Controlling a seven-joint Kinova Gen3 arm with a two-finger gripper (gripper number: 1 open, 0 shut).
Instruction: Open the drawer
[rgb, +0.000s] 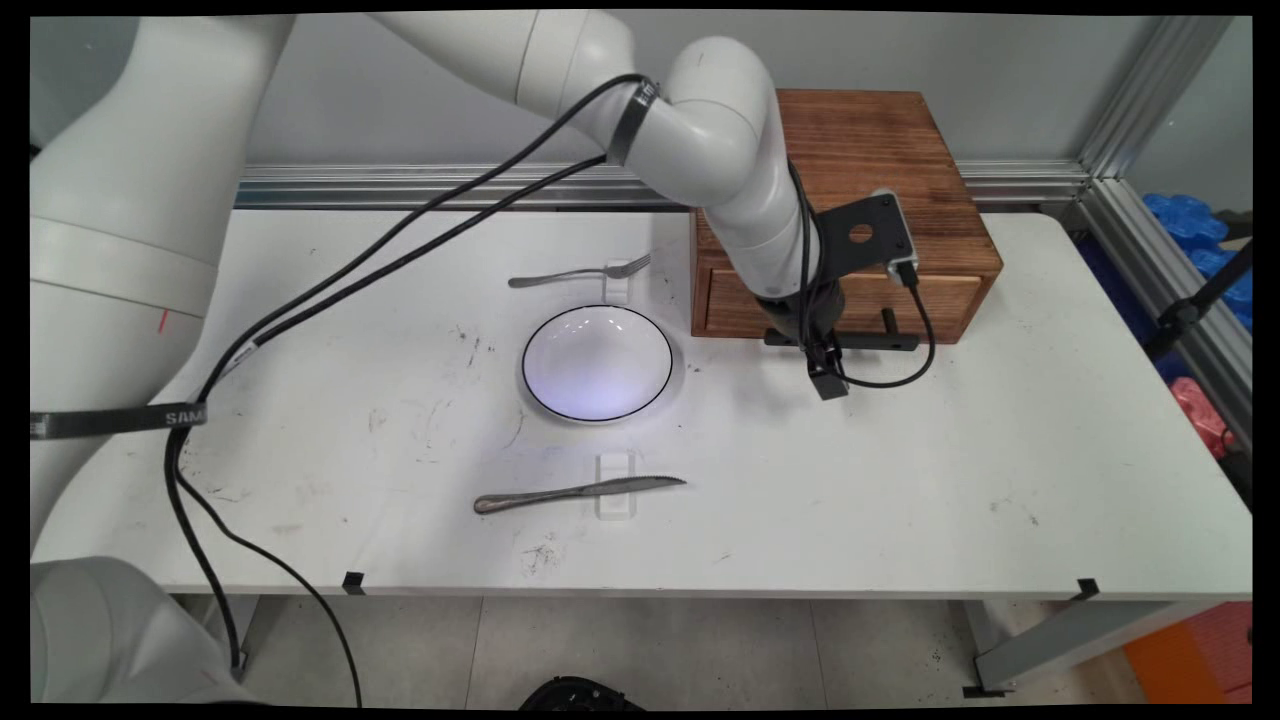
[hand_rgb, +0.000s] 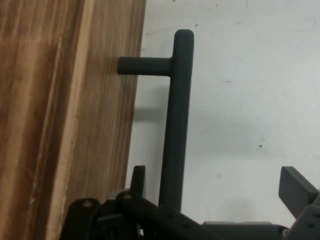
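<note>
Fingers (hand_rgb: 295, 192) stand wide apart astride the drawer handle (hand_rgb: 175, 120) of the wooden box (rgb: 870, 180) on the desk (rgb: 1000, 480); closing off-centre could make them slip off the bar.

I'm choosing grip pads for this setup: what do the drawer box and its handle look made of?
Drawer box: stained brown wood, grain lines visible, matte. Handle: smooth matte black bar on a post, likely painted metal or plastic; the gripper straddles it, open.

The white arm (rgb: 720, 140) is bent downward from the upper left, with the black pincer (rgb: 825, 365) pointed down, its fingers (hand_rgb: 297, 187) spread apart.
</note>
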